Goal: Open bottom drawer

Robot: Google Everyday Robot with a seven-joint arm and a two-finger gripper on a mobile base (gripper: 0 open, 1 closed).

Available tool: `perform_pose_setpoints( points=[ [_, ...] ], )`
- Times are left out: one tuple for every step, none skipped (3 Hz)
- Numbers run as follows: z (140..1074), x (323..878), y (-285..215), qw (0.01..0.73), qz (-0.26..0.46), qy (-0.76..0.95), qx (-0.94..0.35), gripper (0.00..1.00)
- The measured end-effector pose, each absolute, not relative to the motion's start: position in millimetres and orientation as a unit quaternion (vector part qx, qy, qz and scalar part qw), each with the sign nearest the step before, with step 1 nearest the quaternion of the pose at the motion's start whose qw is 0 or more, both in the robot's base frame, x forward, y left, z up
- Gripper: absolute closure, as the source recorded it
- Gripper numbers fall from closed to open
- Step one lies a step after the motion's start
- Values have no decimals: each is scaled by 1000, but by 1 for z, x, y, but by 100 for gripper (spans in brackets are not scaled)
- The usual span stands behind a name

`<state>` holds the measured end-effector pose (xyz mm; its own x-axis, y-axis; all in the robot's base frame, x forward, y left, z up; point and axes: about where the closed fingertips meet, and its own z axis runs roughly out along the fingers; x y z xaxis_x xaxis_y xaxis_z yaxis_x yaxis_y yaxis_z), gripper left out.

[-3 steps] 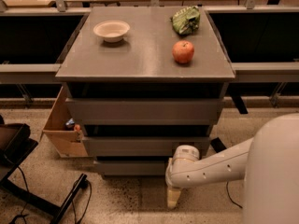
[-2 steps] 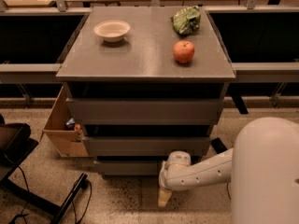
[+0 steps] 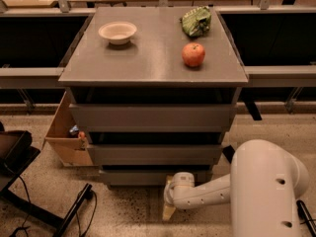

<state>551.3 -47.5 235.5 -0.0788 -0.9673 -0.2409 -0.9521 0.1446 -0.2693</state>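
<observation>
Speckled floor (image 3: 123, 214) lies under a grey cabinet (image 3: 153, 68) with three drawers. The bottom drawer (image 3: 136, 177), lowest of them, looks shut. The gripper (image 3: 169, 212) hangs just in front of it, low near the floor, pointing down; it is open. I judge this is the approach step. Next it must catch the drawer's edge and pull outward.

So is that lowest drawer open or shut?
Shut: the bottom drawer shows only its front, no tray. The gripper hangs low, just in front of it.
</observation>
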Motion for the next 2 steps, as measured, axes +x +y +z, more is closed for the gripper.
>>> perform_pose_setpoints(
  points=[
    [207,583,-49,192,-31,729,-656,0],
    [192,625,-61,188,-51,728,-657,0]
  ],
)
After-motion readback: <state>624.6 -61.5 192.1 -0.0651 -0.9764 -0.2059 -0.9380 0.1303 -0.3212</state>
